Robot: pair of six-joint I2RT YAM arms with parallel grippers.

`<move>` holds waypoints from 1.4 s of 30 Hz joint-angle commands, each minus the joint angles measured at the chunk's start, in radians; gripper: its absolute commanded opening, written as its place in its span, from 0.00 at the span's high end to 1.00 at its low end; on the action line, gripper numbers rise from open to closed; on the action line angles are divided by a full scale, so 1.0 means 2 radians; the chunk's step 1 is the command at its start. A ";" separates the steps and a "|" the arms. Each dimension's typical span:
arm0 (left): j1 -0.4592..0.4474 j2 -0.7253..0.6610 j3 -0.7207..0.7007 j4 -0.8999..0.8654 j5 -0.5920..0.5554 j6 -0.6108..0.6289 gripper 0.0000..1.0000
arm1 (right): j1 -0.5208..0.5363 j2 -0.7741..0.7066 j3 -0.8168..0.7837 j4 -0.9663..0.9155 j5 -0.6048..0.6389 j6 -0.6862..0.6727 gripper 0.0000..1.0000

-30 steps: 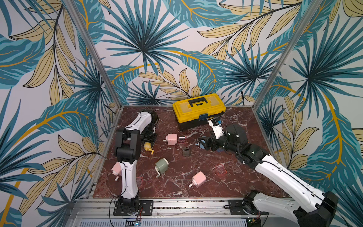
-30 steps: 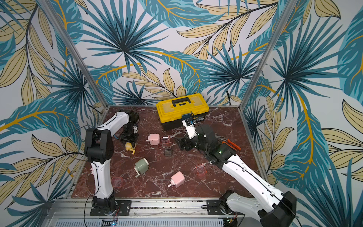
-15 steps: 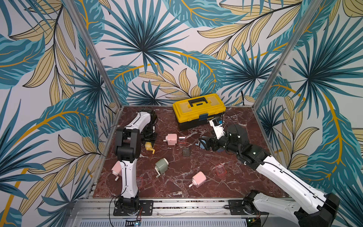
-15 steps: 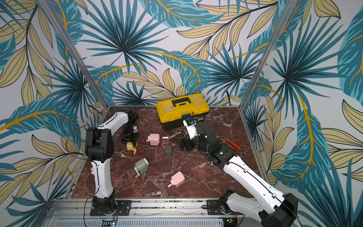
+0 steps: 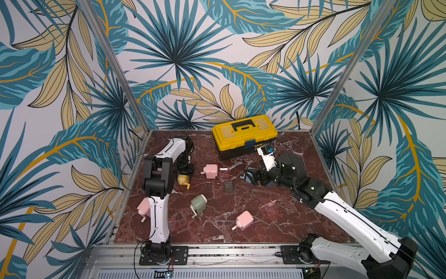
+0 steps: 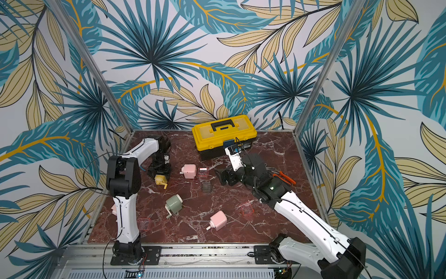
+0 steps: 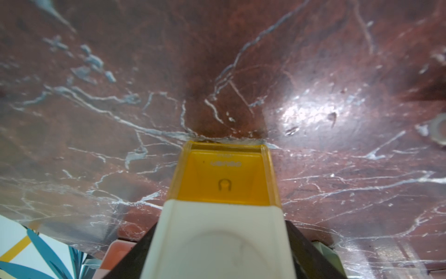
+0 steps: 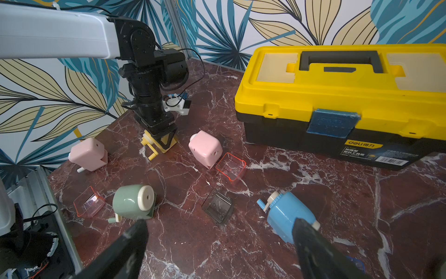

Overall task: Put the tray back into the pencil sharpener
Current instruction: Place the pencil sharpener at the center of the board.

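Two sharpeners, your call: left fingers (image 7: 311, 251) flank yellow sharpener (image 6: 160, 179), grip unclear; right fingers (image 8: 313, 246) spread for blue sharpener (image 8: 289, 215).

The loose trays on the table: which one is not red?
The smoky dark-grey tray, lying between the green sharpener and the blue sharpener. The rest, like the red tray beside the pink sharpener, are transparent red.

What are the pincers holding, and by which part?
The right pincer is open, holding nothing. The left pincer straddles the body of the yellow sharpener; whether it grips cannot be told.
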 commanded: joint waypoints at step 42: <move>-0.156 -0.573 -0.457 0.557 0.197 0.115 0.24 | 0.036 -0.001 -0.035 -0.047 0.045 0.101 0.14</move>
